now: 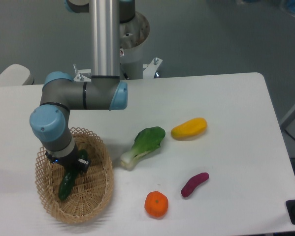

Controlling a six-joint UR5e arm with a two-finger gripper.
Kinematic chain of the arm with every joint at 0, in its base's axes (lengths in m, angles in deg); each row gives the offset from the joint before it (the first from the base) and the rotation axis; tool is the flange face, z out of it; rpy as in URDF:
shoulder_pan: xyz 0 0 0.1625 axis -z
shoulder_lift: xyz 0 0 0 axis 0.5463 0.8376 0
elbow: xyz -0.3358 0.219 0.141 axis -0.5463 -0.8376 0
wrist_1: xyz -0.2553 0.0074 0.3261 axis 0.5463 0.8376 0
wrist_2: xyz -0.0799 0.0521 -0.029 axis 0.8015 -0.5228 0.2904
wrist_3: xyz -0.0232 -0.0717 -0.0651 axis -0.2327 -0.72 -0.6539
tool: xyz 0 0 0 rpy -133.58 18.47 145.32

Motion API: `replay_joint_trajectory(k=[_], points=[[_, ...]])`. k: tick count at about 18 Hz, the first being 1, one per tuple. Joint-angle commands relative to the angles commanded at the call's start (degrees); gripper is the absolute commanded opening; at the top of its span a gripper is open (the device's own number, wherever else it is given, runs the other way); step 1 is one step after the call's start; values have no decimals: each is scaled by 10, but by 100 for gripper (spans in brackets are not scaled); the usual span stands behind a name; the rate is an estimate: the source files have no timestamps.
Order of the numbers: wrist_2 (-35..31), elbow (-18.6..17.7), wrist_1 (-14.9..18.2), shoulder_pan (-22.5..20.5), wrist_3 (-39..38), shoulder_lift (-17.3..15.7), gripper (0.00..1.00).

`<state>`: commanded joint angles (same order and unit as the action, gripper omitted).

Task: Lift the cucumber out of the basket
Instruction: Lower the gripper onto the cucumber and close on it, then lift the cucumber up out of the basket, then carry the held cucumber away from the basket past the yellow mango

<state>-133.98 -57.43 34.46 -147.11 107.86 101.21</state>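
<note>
The dark green cucumber (66, 185) lies in the tan wicker basket (95, 196) at the front left of the table, with its lower end toward the basket's front. My gripper (71, 165) points down into the basket, right over the cucumber's upper end and at or around it. The wrist hides most of the fingers; one dark finger (82, 159) shows on the right side. I cannot tell whether the jaws have closed on the cucumber. The cucumber still rests on the basket floor.
To the right of the basket, a green-and-white bok choy (144, 146), a yellow mango-like fruit (189, 128), a purple sweet potato (194, 184) and an orange (156, 204) lie on the white table (226, 98). The arm's base column (106, 37) stands at the back.
</note>
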Motion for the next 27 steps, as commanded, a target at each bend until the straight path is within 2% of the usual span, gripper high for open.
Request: replay_joint_trajectory(k=[6, 11, 14, 17, 20, 24, 27], points=[[1, 11, 0, -3, 1, -6, 22], [2, 51, 9, -13, 35, -32, 22], [1, 68, 10, -38, 46, -44, 22], [11, 72, 18, -78, 93, -60, 22], [26, 76, 49, -139, 161, -79, 22], [32, 78, 94, -229, 291, -101, 22], [32, 82, 102, -296, 380, -106, 22]])
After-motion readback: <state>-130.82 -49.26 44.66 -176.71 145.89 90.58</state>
